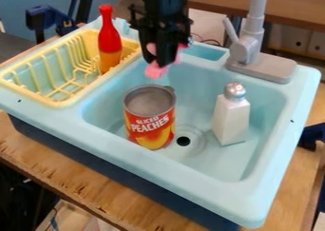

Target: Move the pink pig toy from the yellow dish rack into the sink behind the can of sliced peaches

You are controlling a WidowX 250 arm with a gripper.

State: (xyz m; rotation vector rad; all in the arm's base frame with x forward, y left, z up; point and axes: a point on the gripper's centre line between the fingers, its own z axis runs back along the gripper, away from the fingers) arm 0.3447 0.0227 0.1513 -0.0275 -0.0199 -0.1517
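The black gripper (pixel 160 61) hangs from the top edge over the back of the light blue sink (pixel 266 180), shut on a pink object (pixel 155 71). Bits of pink show below and beside the gripper; the rest is hidden behind it. Below and slightly left, a can with a peaches label (pixel 149 120) stands upright in the basin, apart from the gripper. Right of the drain stands a white shaker (pixel 231 116) with a silver top. A red and orange bottle (pixel 109 40) is upright in the yellow dish rack (pixel 57 103), left of the gripper.
A grey faucet (pixel 244 49) rises at the sink's back right, close to the gripper's right side. The basin's drain hole (pixel 183 141) lies between can and shaker. The sink unit rests on a wooden table (pixel 82 182), with a dark blue clamp (pixel 47 17) at the back left.
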